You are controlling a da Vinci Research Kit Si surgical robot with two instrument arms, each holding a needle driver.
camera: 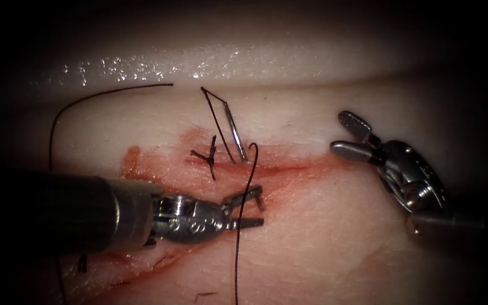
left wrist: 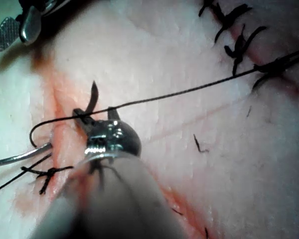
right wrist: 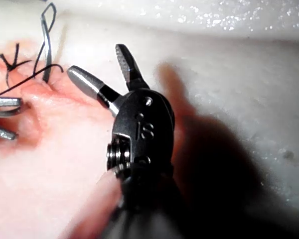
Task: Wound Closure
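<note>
The curved needle [camera: 235, 134] stands in the tissue [camera: 334, 237] at the cut [camera: 289, 166], just right of a tied stitch [camera: 210, 155]; its point end has come out of the tissue by my left tool's jaws and nothing holds it. Black thread [camera: 238, 243] rises from beside the needle and runs down across the top of the jaws of my left tool [camera: 261, 206], which stands open under it below the cut. In the left wrist view the thread [left wrist: 189, 92] crosses the open left tool [left wrist: 95, 117], with the needle [left wrist: 20, 157] nearby. My right tool [camera: 339, 133] [right wrist: 97, 59] hovers open and holds nothing, right of the needle.
A long loop of thread [camera: 52, 130] arcs over the tissue at the left. Red fluid [camera: 159, 155] stains the tissue around the cut. Several finished stitches [left wrist: 239, 40] sit further along the cut. Short cut ends of thread [camera: 204, 294] lie near the front.
</note>
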